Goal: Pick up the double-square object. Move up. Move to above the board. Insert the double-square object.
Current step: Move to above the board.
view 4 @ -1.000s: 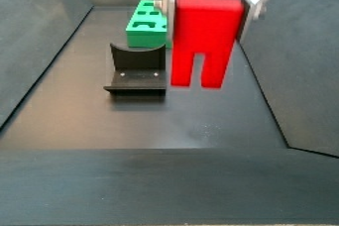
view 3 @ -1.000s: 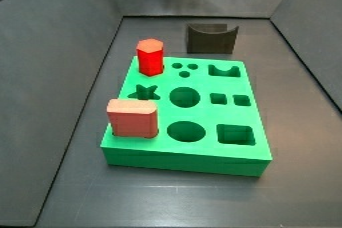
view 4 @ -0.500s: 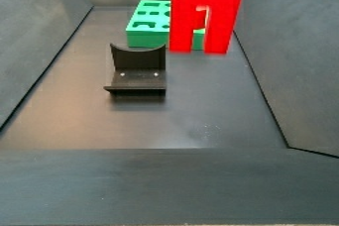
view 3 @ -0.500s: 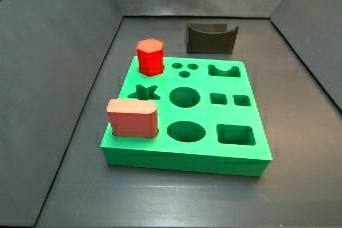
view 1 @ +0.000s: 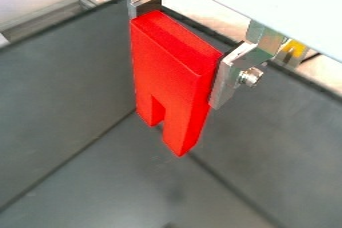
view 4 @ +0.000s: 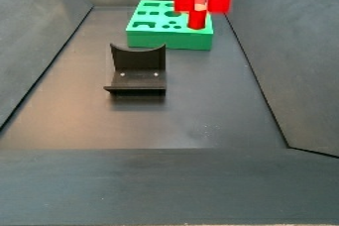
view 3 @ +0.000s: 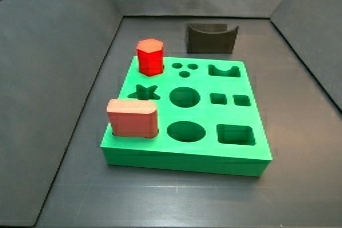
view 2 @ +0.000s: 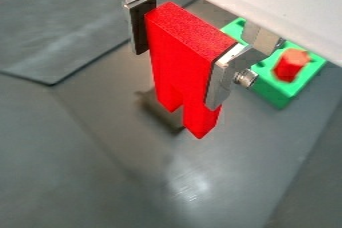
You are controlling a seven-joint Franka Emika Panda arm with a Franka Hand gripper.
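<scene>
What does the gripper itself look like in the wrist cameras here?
In both wrist views the gripper has two flat silver metal plate fingers with dark pads on their inner faces. One finger carries a round silver bolt head on its outer side. No cables, markings or arm links show in any view.

I see even, soft light, not all views sharp. Faint sheen on desk (view 2: 201,187) below claw (view 2: 187,47). Soft shadow under double-square object (view 2: 187,67). Some blur, no edge distortion.
</scene>
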